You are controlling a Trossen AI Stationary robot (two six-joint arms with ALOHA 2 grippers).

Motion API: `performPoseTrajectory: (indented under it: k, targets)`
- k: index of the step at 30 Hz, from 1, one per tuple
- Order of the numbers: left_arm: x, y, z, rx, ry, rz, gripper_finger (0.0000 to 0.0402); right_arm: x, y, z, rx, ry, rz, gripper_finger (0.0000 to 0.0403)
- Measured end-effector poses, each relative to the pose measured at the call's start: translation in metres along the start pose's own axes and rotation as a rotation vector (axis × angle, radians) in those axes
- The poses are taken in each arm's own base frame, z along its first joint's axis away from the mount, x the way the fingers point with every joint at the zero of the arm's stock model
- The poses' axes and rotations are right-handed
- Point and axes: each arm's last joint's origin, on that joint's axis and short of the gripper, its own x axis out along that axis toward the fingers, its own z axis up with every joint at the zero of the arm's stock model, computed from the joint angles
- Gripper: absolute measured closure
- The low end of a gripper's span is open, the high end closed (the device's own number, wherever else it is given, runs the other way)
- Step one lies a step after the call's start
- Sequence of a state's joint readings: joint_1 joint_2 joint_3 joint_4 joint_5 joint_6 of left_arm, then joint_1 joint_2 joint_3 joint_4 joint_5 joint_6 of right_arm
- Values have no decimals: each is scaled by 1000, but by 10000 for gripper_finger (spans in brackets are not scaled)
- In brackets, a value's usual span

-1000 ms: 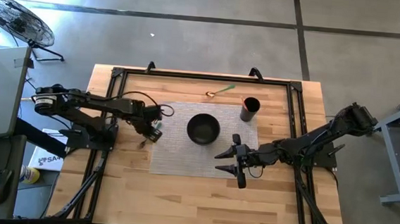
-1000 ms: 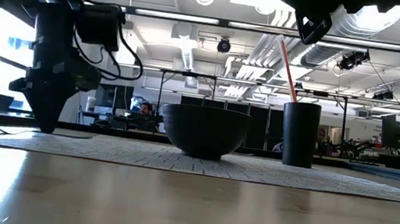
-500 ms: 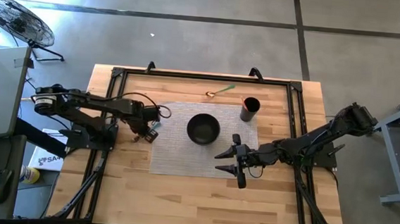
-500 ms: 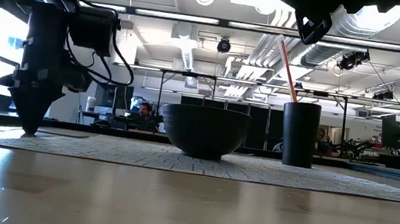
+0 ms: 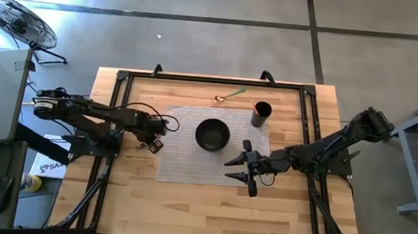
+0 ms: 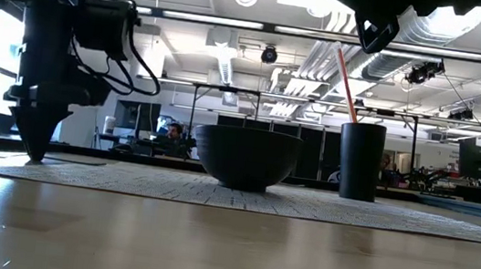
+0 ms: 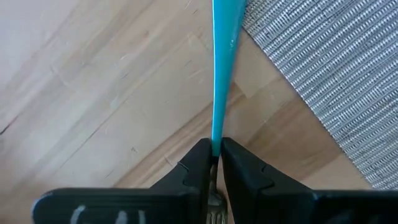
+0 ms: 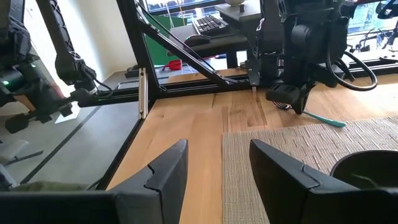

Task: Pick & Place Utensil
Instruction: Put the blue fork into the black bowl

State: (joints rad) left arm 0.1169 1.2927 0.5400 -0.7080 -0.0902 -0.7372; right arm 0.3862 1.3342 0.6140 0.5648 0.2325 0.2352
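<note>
Seen from above with the bowl (image 5: 212, 134) as the dial's centre, the right hand (image 5: 244, 169) hangs nearest, at about five o'clock over the grey woven mat (image 5: 183, 163), its fingers (image 8: 163, 174) partly open and holding nothing. The black bowl sits on the mat. At nine o'clock, just off the mat's edge, the left hand (image 5: 150, 142) is down at the wooden bench (image 5: 187, 211), its jaws pinched narrow on a teal-handled utensil (image 7: 221, 68). The left wrist view shows that handle clamped between the two dark fingers (image 7: 198, 163) and running out over bare wood toward the mat's corner. At two o'clock a dark cup (image 5: 261, 113) stands on the mat with a thin red stick (image 6: 346, 79) leaning in it. Farthest, near twelve o'clock on bare bench, lies a green-handled spoon (image 5: 230, 96).
</note>
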Motion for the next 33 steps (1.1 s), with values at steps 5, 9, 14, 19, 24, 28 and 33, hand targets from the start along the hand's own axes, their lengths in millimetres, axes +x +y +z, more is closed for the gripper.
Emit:
performPoseTrajectory:
  k: [5,9,14,19,24,28,33]
  targets:
    - [-19,-11,14,32,-32,-40,362,0,0,0,0,0,0,237]
    - [-24,-13,17,57,-35,-42,362,0,0,-1,1,7,-2,237]
    - [-24,-11,16,40,-18,-29,362,0,0,-1,17,10,-2,237]
    - [-24,-12,16,16,-23,-33,362,0,0,-1,20,10,-2,237]
    - [-22,-13,16,6,-11,-28,362,0,0,-1,29,11,-2,237]
    - [-14,-15,17,-2,38,-10,362,0,0,-2,53,19,-4,237]
    - [-1,-18,19,3,75,41,362,0,-1,-3,56,35,-6,237]
